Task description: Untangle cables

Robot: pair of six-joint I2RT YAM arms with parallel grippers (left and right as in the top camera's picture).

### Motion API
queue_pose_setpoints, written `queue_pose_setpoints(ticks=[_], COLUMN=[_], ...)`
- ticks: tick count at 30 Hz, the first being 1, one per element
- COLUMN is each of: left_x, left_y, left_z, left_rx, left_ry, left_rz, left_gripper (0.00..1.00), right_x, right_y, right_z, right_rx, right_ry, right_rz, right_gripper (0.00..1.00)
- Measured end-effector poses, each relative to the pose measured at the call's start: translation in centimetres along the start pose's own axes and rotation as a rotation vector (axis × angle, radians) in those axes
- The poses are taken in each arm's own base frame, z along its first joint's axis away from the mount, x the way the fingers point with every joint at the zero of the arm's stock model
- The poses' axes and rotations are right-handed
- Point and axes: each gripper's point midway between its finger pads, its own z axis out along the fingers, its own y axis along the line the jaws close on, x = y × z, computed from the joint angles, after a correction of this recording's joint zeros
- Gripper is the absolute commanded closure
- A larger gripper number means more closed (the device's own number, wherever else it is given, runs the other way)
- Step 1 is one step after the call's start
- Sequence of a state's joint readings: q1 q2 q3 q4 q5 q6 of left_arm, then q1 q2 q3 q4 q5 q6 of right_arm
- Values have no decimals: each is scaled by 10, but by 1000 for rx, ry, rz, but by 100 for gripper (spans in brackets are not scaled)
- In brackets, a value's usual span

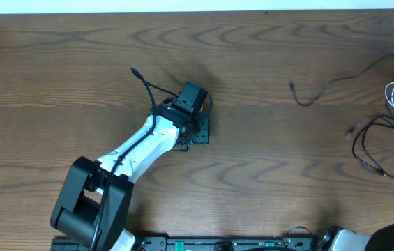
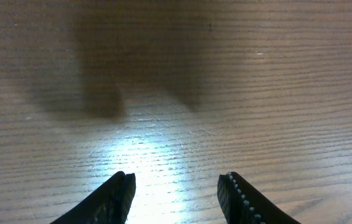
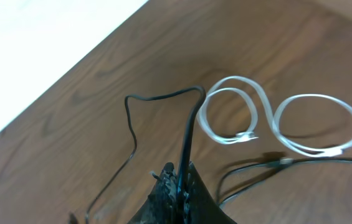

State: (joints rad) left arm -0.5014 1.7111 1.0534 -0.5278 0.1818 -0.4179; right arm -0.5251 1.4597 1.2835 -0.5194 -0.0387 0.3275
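The right tool (image 3: 179, 173) clenches the black cord (image 3: 190, 124), the white cord (image 3: 319, 97) looped just beside; the left tool (image 2: 176, 183), released, hangs above the wooden surface (image 2: 225, 74).

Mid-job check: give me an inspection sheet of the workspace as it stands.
Surface: wooden table, grain visible, no spills seen.
Job's things: black cable and white cable, both on the right side; the white one lies in two loops.
Clutter: nothing seen.
Grippers: left gripper open over wood, holding nothing; right gripper shut on the black cable.
Cables: arm wire runs along the left arm.
Surroundings: white strip beyond the table's far edge.
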Motion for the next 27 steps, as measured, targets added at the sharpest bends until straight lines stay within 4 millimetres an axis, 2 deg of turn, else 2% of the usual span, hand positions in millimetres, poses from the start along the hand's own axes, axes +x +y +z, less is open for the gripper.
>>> queue_pose_setpoints(ticks=[7, 12, 16, 17, 19, 20, 21, 23, 27], left_x=[0, 0, 0, 0, 0, 0, 0, 0, 0], left_y=[0, 0, 0, 0, 0, 0, 0, 0, 0], left_z=[0, 0, 0, 0, 0, 0, 0, 0, 0], left_rx=[0, 0, 0, 0, 0, 0, 0, 0, 0], left_ry=[0, 0, 0, 0, 0, 0, 0, 0, 0], left_rz=[0, 0, 0, 0, 0, 0, 0, 0, 0], left_gripper=[52, 52, 52, 52, 52, 52, 52, 52, 52], right_x=[-18, -23, -24, -24, -25, -25, -25, -25, -23], right_y=[-57, -79, -84, -84, -84, -84, -83, -81, -72], right_z=[-5, -8, -9, -9, -9, -9, -9, -9, -7], right_rx=[111, 147, 157, 157, 155, 153, 150, 139, 87], right_ry=[-53, -76, -83, -84, -86, -87, -86, -82, -59], right_rz=[229, 337, 372, 375, 386, 394, 392, 391, 384], right_gripper=[99, 99, 98, 91, 56, 44, 38, 33, 33])
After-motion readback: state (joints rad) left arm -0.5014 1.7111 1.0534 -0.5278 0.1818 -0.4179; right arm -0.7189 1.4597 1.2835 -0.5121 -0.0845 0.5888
